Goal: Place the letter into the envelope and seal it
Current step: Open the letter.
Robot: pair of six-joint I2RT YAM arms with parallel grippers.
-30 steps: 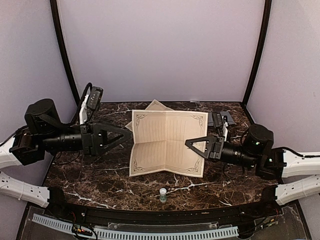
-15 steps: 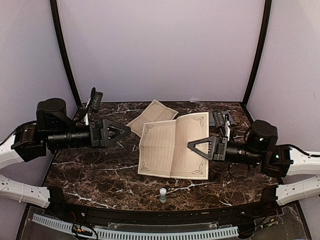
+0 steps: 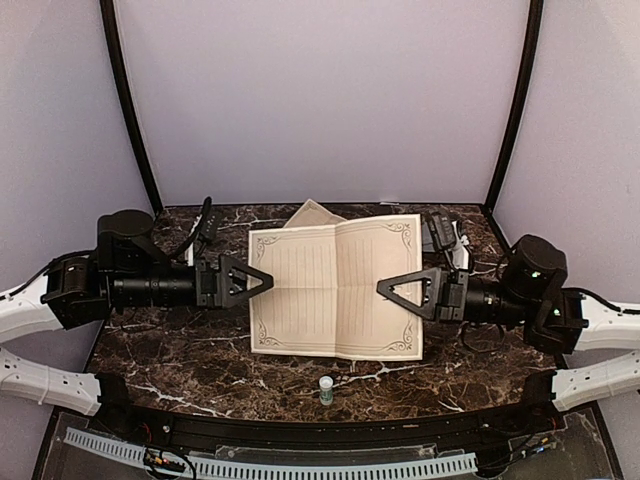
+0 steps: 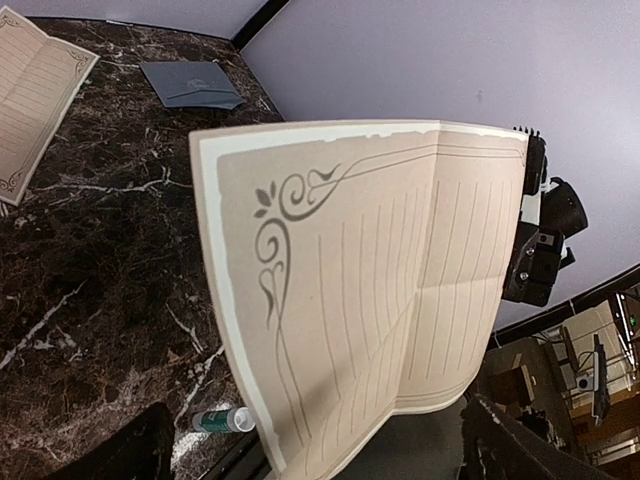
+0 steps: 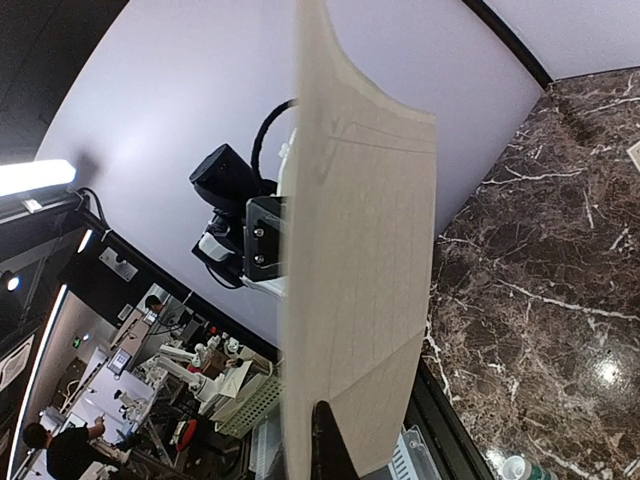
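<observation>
My right gripper (image 3: 384,288) pinches the unfolded letter (image 3: 335,285) aloft by its right edge, left gripper (image 3: 266,280) gapes beside its left edge, envelope (image 4: 190,85) lies back-right on the counter (image 3: 180,350); I'd clamp squarely before refolding.

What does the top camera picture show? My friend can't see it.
A tan lined letter is held up open over a dark marble table, pinched at its right edge by the right gripper. The left gripper is open at its left edge. A small bottle stands in front.
</observation>
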